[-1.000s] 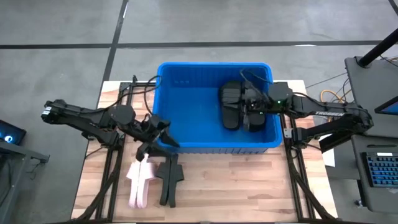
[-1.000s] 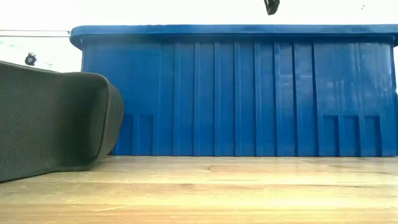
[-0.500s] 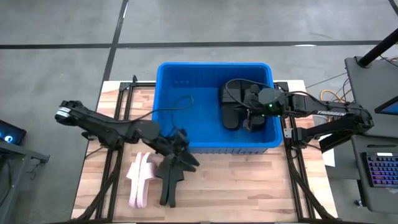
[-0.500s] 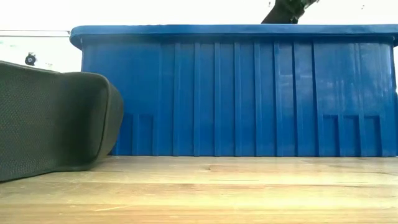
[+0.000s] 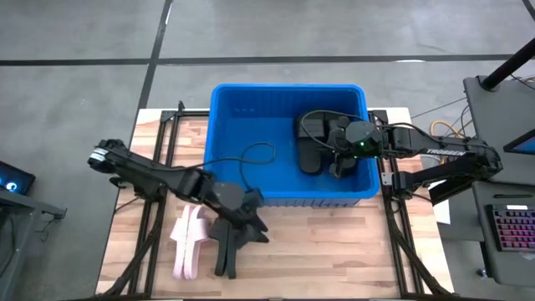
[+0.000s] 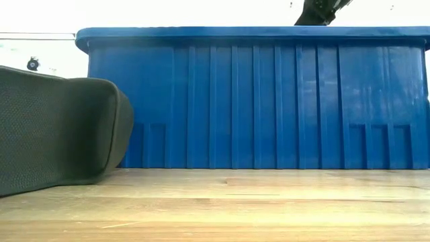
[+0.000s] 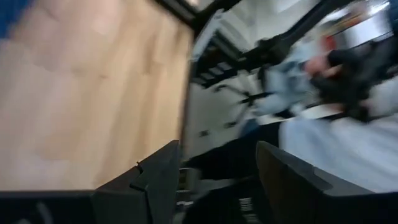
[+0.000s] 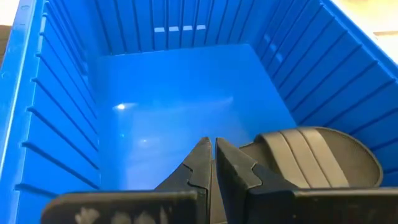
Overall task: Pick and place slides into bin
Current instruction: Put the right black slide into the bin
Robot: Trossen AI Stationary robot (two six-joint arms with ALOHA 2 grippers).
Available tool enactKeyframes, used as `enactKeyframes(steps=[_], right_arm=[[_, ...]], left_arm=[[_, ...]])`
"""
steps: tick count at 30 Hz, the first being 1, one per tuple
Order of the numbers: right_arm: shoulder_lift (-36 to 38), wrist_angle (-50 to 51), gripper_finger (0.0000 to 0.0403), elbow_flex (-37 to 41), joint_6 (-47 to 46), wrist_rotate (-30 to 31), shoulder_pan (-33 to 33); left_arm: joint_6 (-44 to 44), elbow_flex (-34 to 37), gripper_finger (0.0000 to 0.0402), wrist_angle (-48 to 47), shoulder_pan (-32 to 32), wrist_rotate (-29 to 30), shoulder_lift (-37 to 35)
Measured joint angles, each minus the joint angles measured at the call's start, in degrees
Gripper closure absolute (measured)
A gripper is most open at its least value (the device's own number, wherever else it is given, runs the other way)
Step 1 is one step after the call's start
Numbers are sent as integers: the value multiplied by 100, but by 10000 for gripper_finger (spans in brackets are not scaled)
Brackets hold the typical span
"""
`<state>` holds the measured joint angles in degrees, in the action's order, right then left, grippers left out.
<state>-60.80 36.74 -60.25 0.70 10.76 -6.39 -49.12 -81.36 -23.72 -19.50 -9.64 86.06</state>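
The left gripper (image 5: 241, 224), fingers apart, is hovering over the black sandal (image 5: 226, 249) at six o'clock of the bin (image 5: 224, 142), too high to shove it aside.

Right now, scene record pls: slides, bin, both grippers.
bin: blue tub at the table's back edge
slides in bin: black slides, right side
slides on table: pink slide and black slide, in front of the bin
left gripper: over the black slide on the table, fingers apart
right gripper: inside the bin by the black slides, shut, holding nothing
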Motion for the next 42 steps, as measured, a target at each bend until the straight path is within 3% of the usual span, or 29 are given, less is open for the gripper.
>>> enactKeyframes(steps=[5, 16, 23, 32, 42], right_arm=[[-1, -2, 390, 2, 135, -4, 0], [-3, -9, 390, 43, 241, -7, 0], [-4, -10, 390, 151, 239, -13, 0], [-4, -13, 390, 307, 235, -13, 0], [-7, -20, 390, 317, 235, -11, 0]], left_arm=[[586, -1015, 206, -1314, -219, 565, 596], [733, -2014, 206, -3329, -782, 663, 1851], [449, -2268, 206, -4190, -1088, 1800, 2121], [301, -2184, 206, -4475, -1627, 2984, 2168], [316, -2205, 206, -4670, -1772, 3006, 2862]])
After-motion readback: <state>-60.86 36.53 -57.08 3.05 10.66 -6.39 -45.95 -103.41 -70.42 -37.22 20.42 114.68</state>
